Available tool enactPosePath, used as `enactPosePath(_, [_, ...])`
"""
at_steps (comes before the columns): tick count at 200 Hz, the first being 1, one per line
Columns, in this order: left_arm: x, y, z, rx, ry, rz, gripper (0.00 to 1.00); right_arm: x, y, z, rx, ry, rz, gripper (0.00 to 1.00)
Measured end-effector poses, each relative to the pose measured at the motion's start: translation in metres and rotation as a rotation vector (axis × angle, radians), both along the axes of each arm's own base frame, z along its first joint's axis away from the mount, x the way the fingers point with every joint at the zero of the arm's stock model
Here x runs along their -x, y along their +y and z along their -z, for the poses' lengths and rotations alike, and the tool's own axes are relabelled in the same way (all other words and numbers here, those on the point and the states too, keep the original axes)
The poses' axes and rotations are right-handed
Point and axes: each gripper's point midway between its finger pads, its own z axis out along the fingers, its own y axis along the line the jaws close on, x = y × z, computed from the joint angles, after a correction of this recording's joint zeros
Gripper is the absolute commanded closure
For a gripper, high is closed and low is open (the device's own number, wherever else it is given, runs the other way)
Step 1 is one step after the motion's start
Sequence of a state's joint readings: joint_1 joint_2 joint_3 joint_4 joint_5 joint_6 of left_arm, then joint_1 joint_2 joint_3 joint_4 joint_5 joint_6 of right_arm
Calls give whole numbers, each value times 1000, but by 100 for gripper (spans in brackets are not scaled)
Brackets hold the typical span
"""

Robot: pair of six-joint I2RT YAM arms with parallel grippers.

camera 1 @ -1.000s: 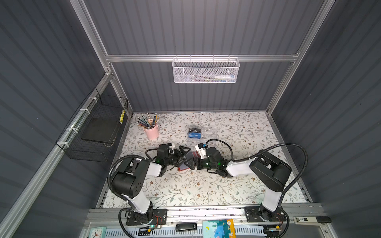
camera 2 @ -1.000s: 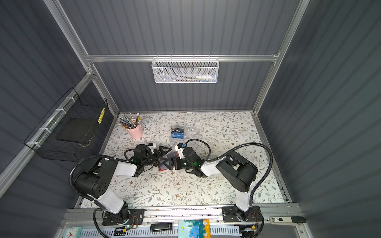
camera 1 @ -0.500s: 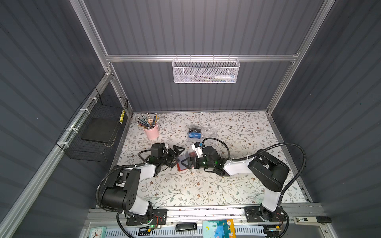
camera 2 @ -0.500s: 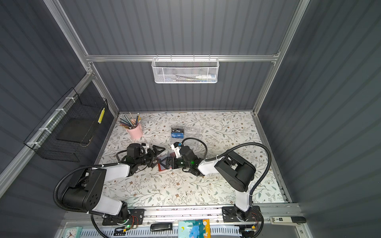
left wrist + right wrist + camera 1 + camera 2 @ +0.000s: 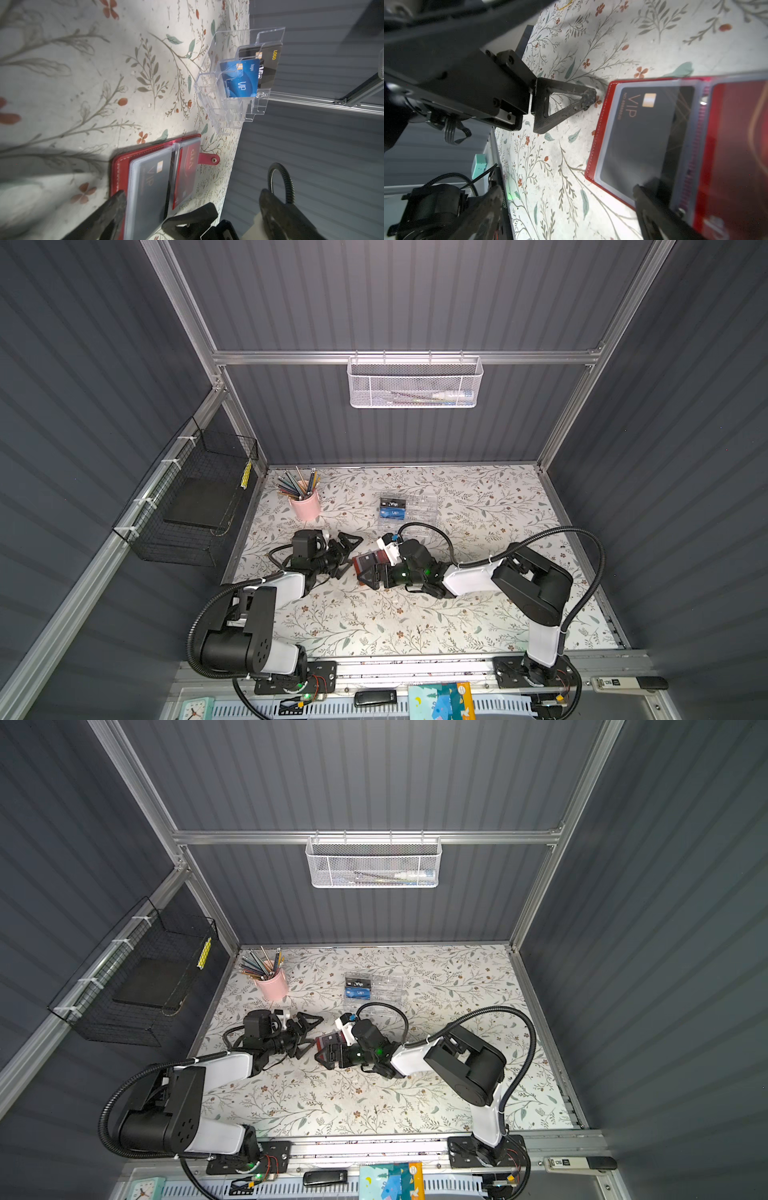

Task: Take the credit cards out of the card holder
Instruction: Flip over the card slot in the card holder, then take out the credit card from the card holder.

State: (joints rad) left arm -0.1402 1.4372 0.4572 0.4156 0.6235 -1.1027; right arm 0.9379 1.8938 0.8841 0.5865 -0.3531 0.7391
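The red card holder (image 5: 365, 563) (image 5: 329, 1043) lies open on the floral table between my two grippers. Its clear sleeve pages hold a black VIP credit card (image 5: 152, 182) (image 5: 639, 133) and a red one (image 5: 187, 170). My left gripper (image 5: 347, 554) (image 5: 152, 214) is open, one finger (image 5: 113, 207) over the holder's red cover and the other beyond its far side. My right gripper (image 5: 372, 577) (image 5: 568, 205) is open too, one finger (image 5: 652, 199) over the black card's sleeve. A blue card (image 5: 241, 79) and a black card (image 5: 269, 66) stand in the clear acrylic box (image 5: 409, 510).
A pink cup of pencils (image 5: 306, 504) stands at the back left. A black wire basket (image 5: 195, 497) hangs on the left wall and a white mesh basket (image 5: 415, 383) on the back wall. The acrylic box stands just behind the right wrist.
The left arm's elbow has dropped toward the front rail and its wrist has drawn slightly left. The right gripper has edged left along the holder. Both grippers stay open.
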Motion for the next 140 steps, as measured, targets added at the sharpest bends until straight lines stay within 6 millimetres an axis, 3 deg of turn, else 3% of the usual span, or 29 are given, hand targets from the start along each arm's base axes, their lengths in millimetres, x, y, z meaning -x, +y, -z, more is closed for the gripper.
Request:
enactPosePath(57, [5, -4, 2, 24, 6, 24, 0, -8, -24, -28, 52, -129, 62, 1])
enactPosePath(99, [4, -6, 8, 36, 14, 35, 0, -10, -31, -17, 80, -125, 74, 1])
enactPosePath(140, [5, -7, 16, 44, 29, 37, 0, -11, -27, 6, 109, -88, 65, 1])
